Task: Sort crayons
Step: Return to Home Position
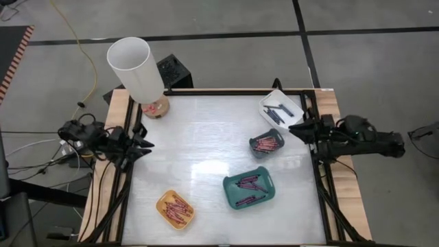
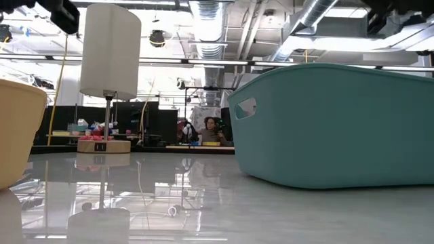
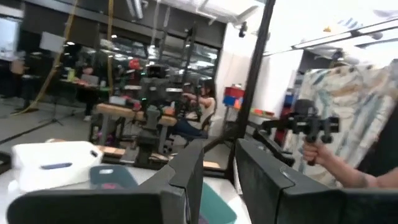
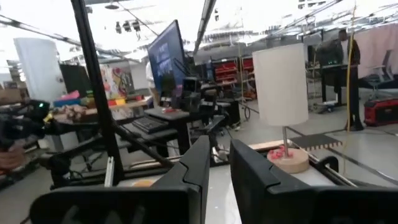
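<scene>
The left gripper (image 1: 145, 144) and right gripper (image 1: 293, 128) hang released and empty at the worktop's (image 1: 206, 137) left and right edges. Crayons (image 1: 248, 183) lie in the teal tray (image 1: 227, 189).

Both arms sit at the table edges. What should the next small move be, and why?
Probably just settle both arms at rest: the left gripper and right gripper flank the table, and all visible crayons lie in the yellow tray, teal tray, grey tray or white tray; none shows loose.

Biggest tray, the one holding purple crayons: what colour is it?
Teal. The tray shows best in the high view; its wall also shows in the low view.
</scene>
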{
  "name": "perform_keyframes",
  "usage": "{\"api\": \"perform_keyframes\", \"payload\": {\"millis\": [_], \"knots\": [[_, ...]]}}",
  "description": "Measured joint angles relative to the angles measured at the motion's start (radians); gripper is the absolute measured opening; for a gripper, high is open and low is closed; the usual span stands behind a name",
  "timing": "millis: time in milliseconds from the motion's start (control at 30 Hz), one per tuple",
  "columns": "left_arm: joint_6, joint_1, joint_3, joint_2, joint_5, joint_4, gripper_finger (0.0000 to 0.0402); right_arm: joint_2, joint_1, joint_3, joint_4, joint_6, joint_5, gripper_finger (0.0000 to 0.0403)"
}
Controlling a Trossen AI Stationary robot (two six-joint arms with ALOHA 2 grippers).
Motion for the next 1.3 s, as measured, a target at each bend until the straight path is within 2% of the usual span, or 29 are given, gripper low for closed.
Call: {"api": "perform_keyframes", "payload": {"millis": [133, 367, 533, 733, 833, 1000, 1133, 1300], "knots": [[-0.002, 0.000, -0.041, -0.001, 0.020, 0.072, 0.0085, -0.021, 0.000, -0.090, 0.070, 0.007, 0.048, 0.0079], [-0.016, 0.000, -0.052, 0.001, 0.039, 0.074, 0.0085, -0.097, -0.001, -0.273, 0.272, 0.008, 0.078, 0.0079], [-0.020, 0.000, -0.052, 0.001, 0.016, 0.038, 0.0085, -0.182, -0.002, -0.355, 0.261, 0.018, 0.123, 0.0079], [-0.036, 0.000, -0.077, 0.000, -0.014, 0.019, 0.0085, -0.185, -0.002, -0.410, 0.272, 0.023, 0.177, 0.0079], [-0.042, 0.000, -0.134, 0.001, -0.025, 0.062, 0.0085, -0.185, -0.004, -0.418, 0.251, 0.043, 0.180, 0.0079], [-0.073, 0.000, -0.245, 0.001, 0.012, 0.173, 0.0085, -0.185, -0.014, -0.419, 0.224, 0.061, 0.180, 0.0079], [-0.085, 0.000, -0.252, 0.002, 0.005, 0.162, 0.0085, -0.184, -0.015, -0.419, 0.218, 0.047, 0.179, 0.0079], [-0.009, 0.000, -0.253, 0.001, -0.025, 0.176, 0.0085, -0.183, -0.015, -0.420, 0.182, 0.012, 0.177, 0.0079]]}}
